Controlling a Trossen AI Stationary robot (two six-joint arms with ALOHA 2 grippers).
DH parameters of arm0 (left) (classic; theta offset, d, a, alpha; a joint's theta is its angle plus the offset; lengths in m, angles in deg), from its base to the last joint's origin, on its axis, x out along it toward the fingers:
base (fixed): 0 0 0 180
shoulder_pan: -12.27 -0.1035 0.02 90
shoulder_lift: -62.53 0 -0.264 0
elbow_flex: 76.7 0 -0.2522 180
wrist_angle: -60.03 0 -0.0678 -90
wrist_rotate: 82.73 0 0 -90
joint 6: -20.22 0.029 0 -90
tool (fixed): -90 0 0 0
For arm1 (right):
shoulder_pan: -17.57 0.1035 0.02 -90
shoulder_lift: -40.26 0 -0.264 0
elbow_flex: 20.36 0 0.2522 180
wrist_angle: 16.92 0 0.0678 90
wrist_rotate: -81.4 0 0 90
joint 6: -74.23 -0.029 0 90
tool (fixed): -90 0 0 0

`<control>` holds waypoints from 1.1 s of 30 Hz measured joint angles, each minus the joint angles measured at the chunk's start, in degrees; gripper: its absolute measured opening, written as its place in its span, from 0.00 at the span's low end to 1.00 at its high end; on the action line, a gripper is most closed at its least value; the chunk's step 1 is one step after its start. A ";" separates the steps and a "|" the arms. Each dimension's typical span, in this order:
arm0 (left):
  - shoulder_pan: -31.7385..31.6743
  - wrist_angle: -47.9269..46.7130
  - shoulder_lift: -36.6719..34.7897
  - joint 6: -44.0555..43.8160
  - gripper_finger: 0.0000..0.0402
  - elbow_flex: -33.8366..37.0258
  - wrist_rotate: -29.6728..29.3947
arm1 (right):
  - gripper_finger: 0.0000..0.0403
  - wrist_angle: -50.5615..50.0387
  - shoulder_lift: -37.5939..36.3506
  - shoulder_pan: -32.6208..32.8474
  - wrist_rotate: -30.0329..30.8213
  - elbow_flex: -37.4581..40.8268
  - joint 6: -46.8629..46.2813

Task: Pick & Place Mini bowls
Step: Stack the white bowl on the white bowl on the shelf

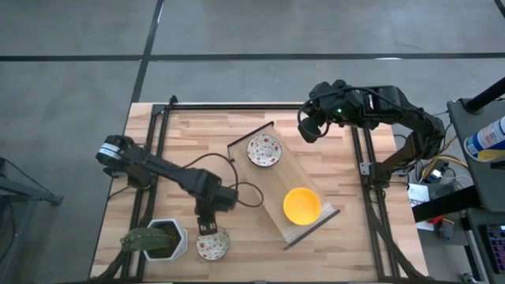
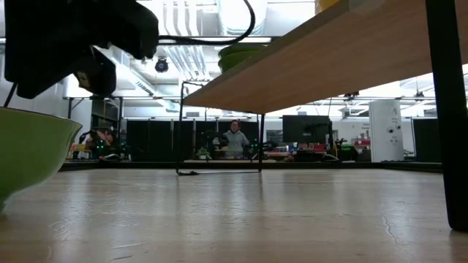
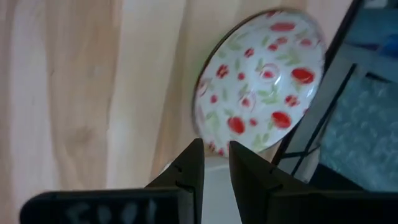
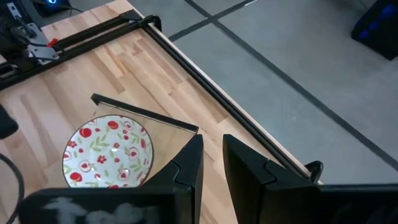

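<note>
Two bowls [image 1: 264, 150] [image 1: 301, 205] are set on a raised shelf [image 1: 316, 226] at the table's [image 1: 181, 142] middle, well apart. A third bowl [image 1: 213, 244] is placed near the front edge, just beside a plant pot [image 1: 170, 239] on its left.

Floral bowl [image 1: 212, 244] half hidden under left gripper [image 1: 207, 228], plant pot [image 1: 161, 241] edge-cropped

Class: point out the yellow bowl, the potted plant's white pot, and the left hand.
yellow bowl [image 1: 301, 205], high view, inner centre.
white pot [image 1: 178, 241], high view, right wall.
left hand [image 1: 209, 229], high view, between its fingertips.
</note>
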 joint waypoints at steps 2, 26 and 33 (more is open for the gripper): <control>0.21 2.69 -0.06 -1.47 0.17 0.60 -0.12 | 0.14 0.02 0.00 0.00 0.03 0.00 0.00; 0.82 11.33 -0.09 -5.91 0.17 7.97 -1.96 | 0.14 -0.04 0.00 0.00 -0.11 0.00 -0.66; 0.84 14.75 -0.04 -7.18 0.17 7.97 -2.05 | 0.14 -0.07 0.00 0.00 -0.11 0.00 -0.63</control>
